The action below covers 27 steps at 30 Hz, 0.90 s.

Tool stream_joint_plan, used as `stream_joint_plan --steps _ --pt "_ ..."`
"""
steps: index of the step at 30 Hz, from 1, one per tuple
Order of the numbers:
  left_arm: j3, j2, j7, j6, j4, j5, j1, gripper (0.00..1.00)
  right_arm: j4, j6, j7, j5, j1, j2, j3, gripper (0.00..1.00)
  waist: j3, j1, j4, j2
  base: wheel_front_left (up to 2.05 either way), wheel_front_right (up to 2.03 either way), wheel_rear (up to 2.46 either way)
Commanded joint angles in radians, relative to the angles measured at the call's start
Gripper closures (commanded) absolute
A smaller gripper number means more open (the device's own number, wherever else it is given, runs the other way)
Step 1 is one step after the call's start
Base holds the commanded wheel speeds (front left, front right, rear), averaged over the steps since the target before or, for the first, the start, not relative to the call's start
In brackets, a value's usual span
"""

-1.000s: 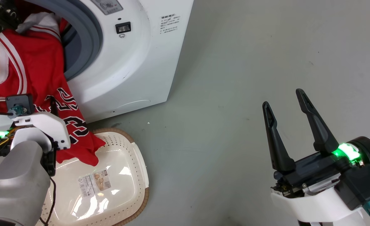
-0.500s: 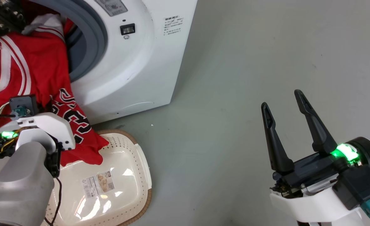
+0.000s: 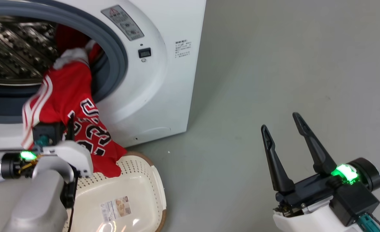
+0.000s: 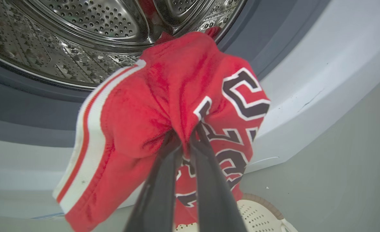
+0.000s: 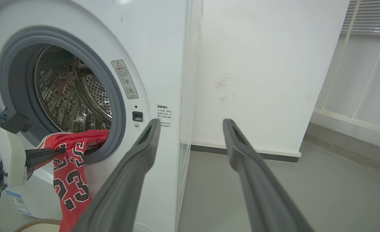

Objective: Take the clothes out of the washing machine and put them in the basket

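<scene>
The clothes, a red jersey with white stripe trim and black-and-white lettering, hang out of the washing machine porthole and down its front. Their top end is still inside the steel drum. My left gripper is shut on a bunched fold of the jersey just outside the gasket. The hem dangles over the far end of the cream basket on the floor below. My right gripper stands open and empty, well to the right over bare floor. From the right wrist, the jersey and left gripper show at the porthole.
Grey floor stretches to the right of the washer. A white wall stands behind the machine's right side, with a slatted panel further right. The basket's brown rim lies close to the washer's base.
The head camera has moved, so more of the drum and porthole shows. The jersey now hangs narrower and more bunched from the shut left gripper. The right gripper stays open.
</scene>
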<state>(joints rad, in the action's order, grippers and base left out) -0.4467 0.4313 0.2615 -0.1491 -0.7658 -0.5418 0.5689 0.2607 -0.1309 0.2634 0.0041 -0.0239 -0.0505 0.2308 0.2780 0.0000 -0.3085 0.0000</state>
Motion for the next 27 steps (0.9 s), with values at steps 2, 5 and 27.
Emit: stream_joint_plan --steps 2,5,27 --pt "0.008 0.004 0.005 -0.008 0.044 0.017 -0.037 1.00 -0.005 0.000 0.002 -0.009 0.015 0.001 -0.002 0.00 -0.036 0.0000 0.012 0.0000 0.00 0.00 0.00" --pt "0.017 0.012 0.005 -0.018 0.123 0.043 -0.091 1.00 -0.009 0.000 0.002 -0.017 0.034 0.001 -0.001 0.00 -0.063 0.0000 0.018 0.0000 0.00 0.00 0.00" --pt "-0.056 0.088 -0.124 -0.056 0.472 0.062 -0.383 1.00 -0.015 0.000 0.002 -0.020 0.055 0.001 0.001 0.00 -0.063 0.0000 0.004 0.0000 0.00 0.00 0.00"
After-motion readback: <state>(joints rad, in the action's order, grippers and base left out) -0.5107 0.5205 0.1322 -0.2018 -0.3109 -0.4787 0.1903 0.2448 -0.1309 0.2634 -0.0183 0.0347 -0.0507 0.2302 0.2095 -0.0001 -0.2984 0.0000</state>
